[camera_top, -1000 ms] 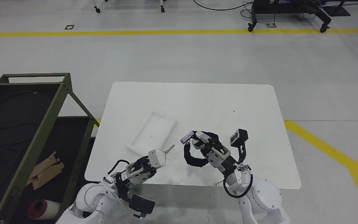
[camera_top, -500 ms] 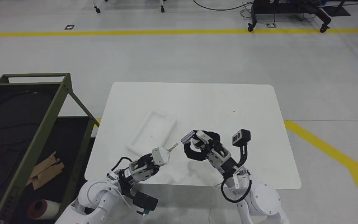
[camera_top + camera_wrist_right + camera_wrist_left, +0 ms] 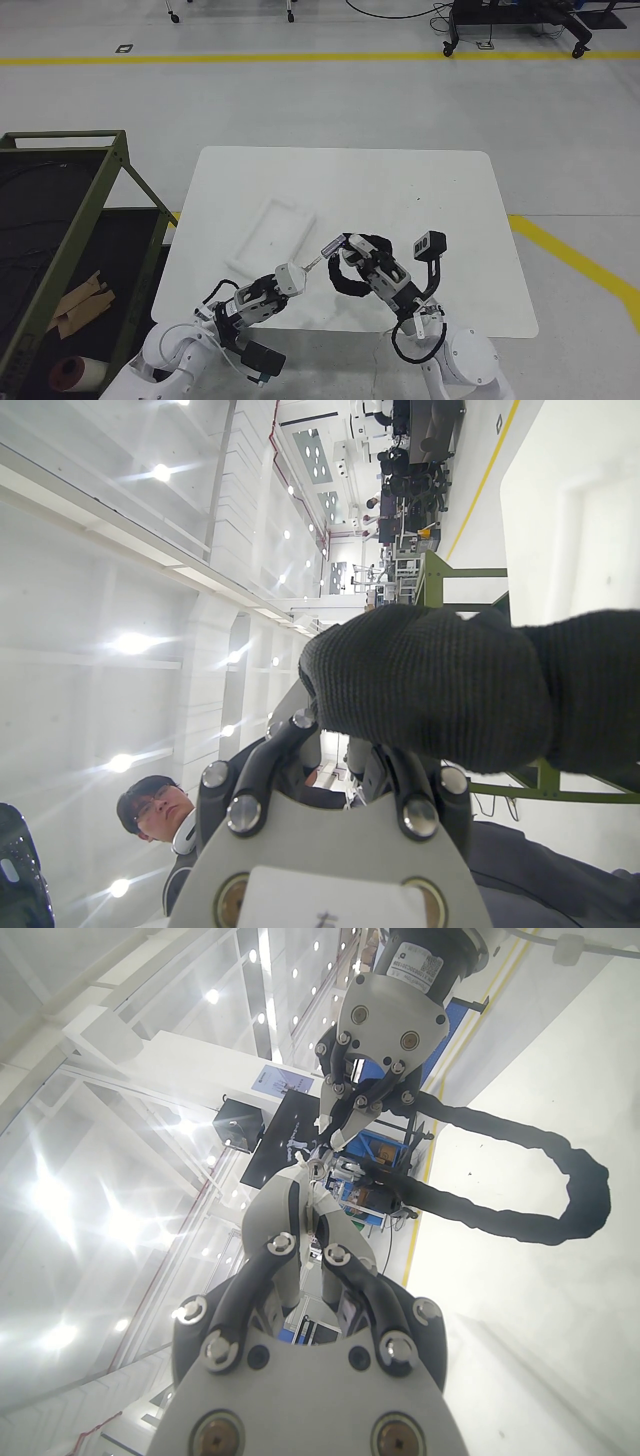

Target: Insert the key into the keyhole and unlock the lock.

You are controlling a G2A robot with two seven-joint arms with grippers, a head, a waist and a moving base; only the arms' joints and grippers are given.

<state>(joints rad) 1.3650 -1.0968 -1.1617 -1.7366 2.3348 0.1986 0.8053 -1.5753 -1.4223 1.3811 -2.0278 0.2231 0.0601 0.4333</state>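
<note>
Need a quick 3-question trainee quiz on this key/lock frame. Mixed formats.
1. True or false: the right gripper holds the lock.
2. What grips the key? A) the left gripper B) a person's hand C) nothing
3. Fill in: the lock trails a looped black ____.

Key: 1 true; 2 A; 3 cable.

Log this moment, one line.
left gripper: holds key | right gripper: holds lock | key tip at lock | insertion unclear
</note>
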